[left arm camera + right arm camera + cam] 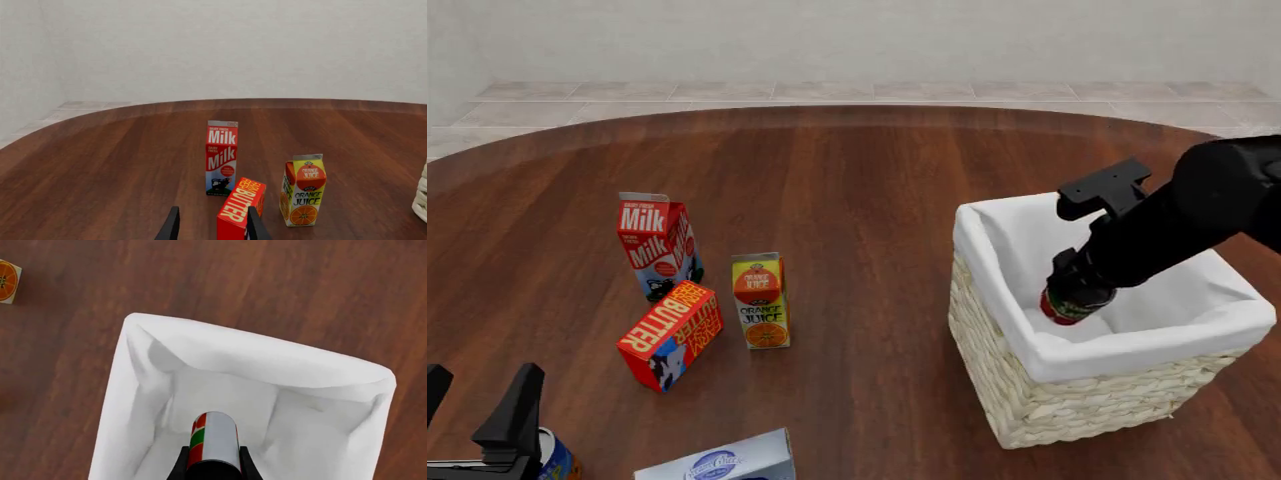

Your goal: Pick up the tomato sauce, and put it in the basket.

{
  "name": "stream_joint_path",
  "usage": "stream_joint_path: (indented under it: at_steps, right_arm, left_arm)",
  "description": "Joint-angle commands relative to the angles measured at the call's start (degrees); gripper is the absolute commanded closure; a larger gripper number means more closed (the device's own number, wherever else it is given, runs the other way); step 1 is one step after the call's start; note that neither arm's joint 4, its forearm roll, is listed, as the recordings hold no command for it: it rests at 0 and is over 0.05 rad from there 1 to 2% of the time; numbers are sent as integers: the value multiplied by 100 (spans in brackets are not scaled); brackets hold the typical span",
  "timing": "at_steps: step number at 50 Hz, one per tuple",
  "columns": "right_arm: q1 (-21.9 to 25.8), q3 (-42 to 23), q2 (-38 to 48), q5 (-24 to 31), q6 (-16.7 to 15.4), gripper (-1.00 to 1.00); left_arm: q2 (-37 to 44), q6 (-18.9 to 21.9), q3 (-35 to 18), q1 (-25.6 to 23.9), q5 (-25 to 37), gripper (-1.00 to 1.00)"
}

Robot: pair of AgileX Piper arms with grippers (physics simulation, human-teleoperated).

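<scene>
The right hand (1077, 290) grips the tomato sauce (212, 440) between its fingers, holding the can inside the mouth of the basket (994, 340) above its white lining, while the left hand (474, 425), well apart from the basket, hangs open over the table (868, 180).

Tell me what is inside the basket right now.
Inside the basket only white cloth lining shows. The tomato sauce hangs over the opening, held by the right pincer. The can and arm cover part of the floor.
</scene>
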Motion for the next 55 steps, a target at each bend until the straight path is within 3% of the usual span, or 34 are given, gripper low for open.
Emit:
stream_joint_path:
  at_steps: [1, 2, 3, 32, 55]
  right_arm:
    - [0, 38, 13, -21, 108, 100]
    - [-6, 30, 10, -19, 102, 100]
    - [-11, 23, 5, -15, 82, -100]
    - [124, 32, -282, 114, 207, -100]
    - [241, -288, -1290, 972, 137, -100]
  left_arm:
    - [0, 0, -3, -3, 4, -100]
    - [0, 2, -3, -4, 4, -100]
    - [0, 2, -3, -3, 3, -100]
    - [0, 1, -3, -2, 4, -100]
    - [0, 1, -3, -3, 4, -100]
